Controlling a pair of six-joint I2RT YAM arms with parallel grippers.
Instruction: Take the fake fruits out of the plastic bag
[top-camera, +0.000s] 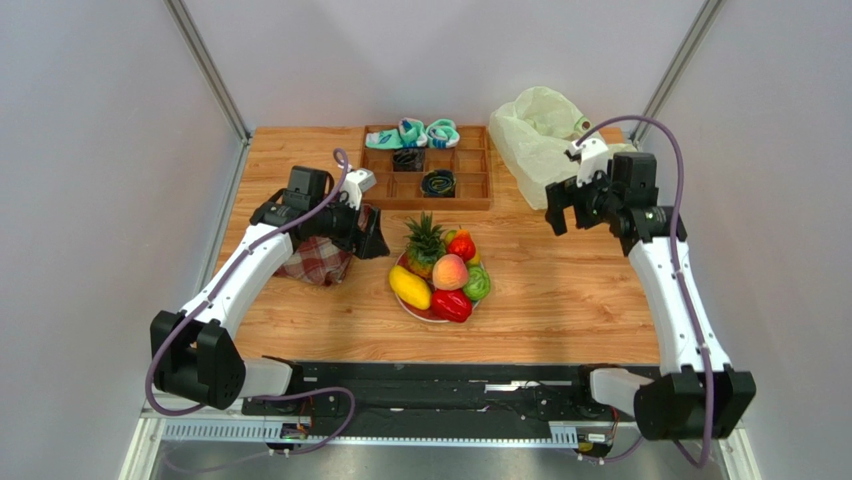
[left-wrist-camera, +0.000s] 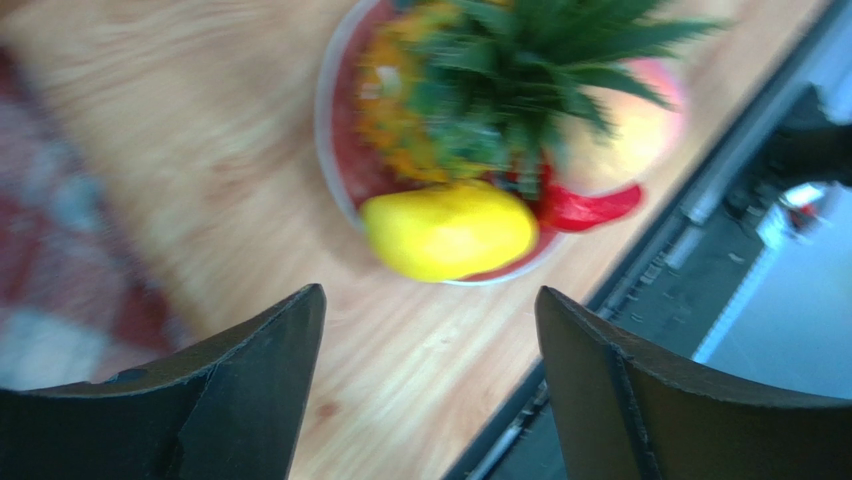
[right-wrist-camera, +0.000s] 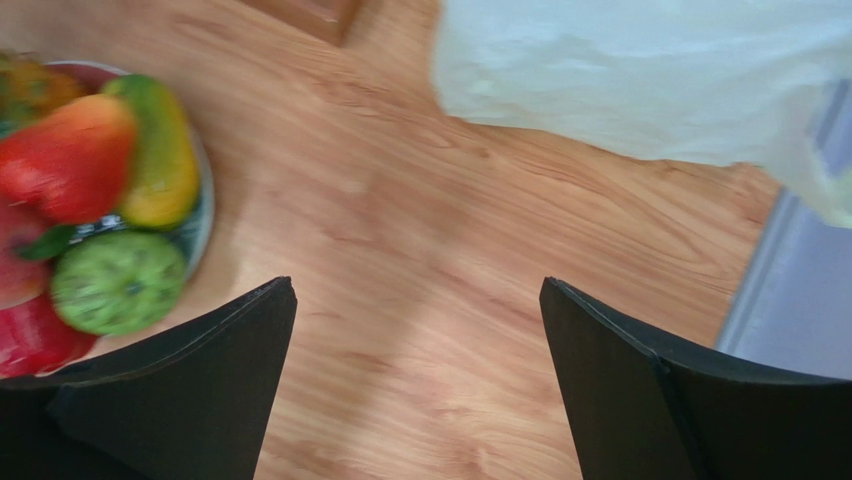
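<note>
Top external: I log the plastic bag (top-camera: 535, 140) just beyond my right gripper (top-camera: 563, 214), wide and empty; the fake fruits (top-camera: 450, 272) lie nearer my left gripper (top-camera: 376, 240), also wide.

No text, label, brand, number or sign can be read in any view. Seen from overhead, the plastic bag (top-camera: 535, 140) shows no print sharp enough to make out as letters. Both wrist views are too blurred for any lettering to be read.
</note>
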